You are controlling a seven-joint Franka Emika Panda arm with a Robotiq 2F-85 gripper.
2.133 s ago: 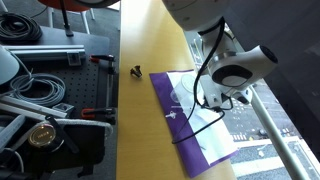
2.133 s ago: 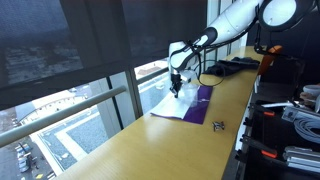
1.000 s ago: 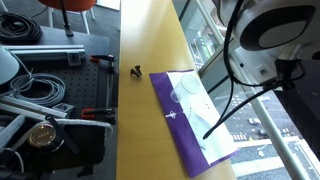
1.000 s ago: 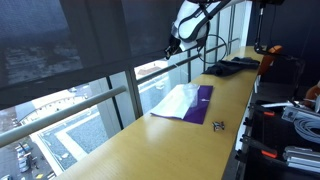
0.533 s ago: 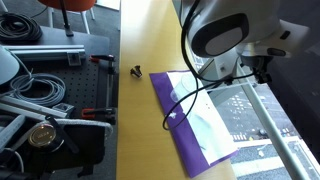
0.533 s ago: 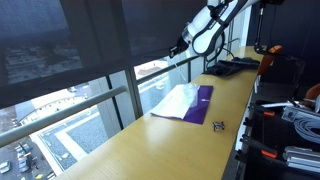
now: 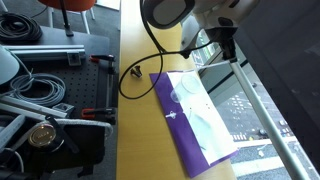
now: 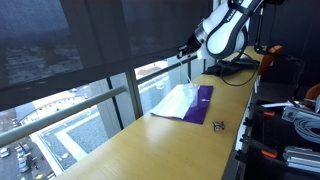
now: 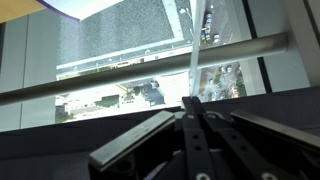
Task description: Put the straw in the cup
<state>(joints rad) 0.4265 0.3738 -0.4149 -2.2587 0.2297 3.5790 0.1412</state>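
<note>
While the long yellow wooden counter carries a purple-edged white mat, the black hand hangs well above the small clear plastic cup on that mat. It is closed tight on the thin white straw, which sticks out at a slant.

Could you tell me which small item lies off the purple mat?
The black clip, on bare wood beside the purple mat; the short white bit lies on it.

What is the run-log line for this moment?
gripper: shut on straw | straw: held at a slant in air | cup: on purple mat, no straw inside | task: not yet done
</note>
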